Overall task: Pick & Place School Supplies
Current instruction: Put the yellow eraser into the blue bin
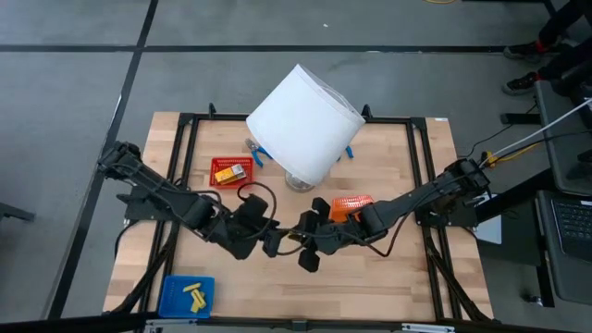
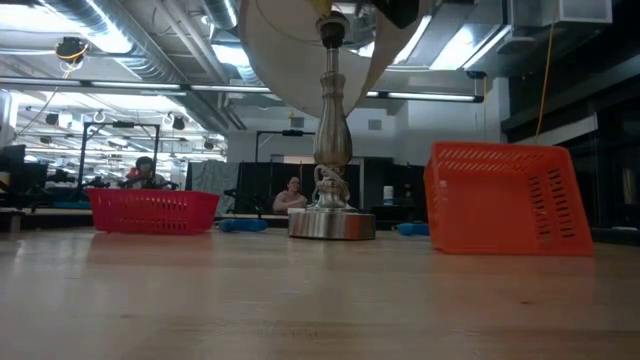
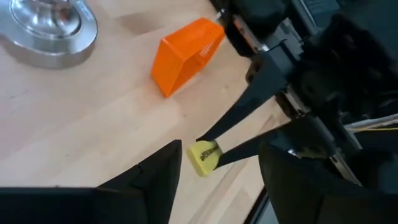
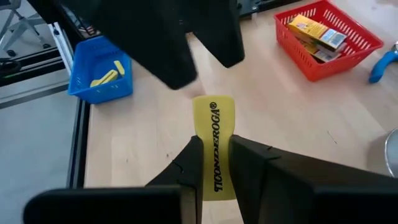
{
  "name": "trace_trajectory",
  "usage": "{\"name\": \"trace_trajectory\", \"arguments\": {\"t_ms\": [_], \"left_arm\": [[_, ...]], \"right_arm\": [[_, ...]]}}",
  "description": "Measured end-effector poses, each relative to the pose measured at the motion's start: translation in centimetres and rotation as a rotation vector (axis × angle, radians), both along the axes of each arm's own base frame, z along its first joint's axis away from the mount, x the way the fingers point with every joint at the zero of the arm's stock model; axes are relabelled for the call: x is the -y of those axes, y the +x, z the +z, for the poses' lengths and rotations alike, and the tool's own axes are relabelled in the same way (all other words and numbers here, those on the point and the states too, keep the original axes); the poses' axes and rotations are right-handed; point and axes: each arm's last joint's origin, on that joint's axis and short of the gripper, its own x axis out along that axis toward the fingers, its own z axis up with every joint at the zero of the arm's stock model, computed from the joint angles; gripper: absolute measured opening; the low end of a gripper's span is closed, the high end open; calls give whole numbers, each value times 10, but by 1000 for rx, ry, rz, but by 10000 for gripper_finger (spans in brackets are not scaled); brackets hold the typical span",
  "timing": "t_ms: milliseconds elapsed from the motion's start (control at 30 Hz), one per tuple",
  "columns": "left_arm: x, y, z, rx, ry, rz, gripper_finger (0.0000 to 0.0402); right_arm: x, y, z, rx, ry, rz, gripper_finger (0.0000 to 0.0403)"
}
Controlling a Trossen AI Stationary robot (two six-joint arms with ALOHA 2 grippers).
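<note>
Yellow stick (image 4: pixel 214 146), half hidden in right gripper (image 4: pixel 214 165)

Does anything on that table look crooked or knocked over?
Yes. The white lampshade sits tilted on its metal lamp base mid-table, and the orange basket lies tipped on its side. Otherwise things look orderly: the right gripper holds a yellow eraser facing the open left gripper.

"TICONDEROGA" in black on yellow stick (image 4: pixel 214 146)
</note>
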Motion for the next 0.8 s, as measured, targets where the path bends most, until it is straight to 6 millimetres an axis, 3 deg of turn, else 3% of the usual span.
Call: {"name": "trace_trajectory", "arguments": {"t_ms": [800], "left_arm": [[-6, 3, -4, -45, -10, -13, 168]], "right_arm": [[0, 3, 6, 79, -34, -58, 51]]}}
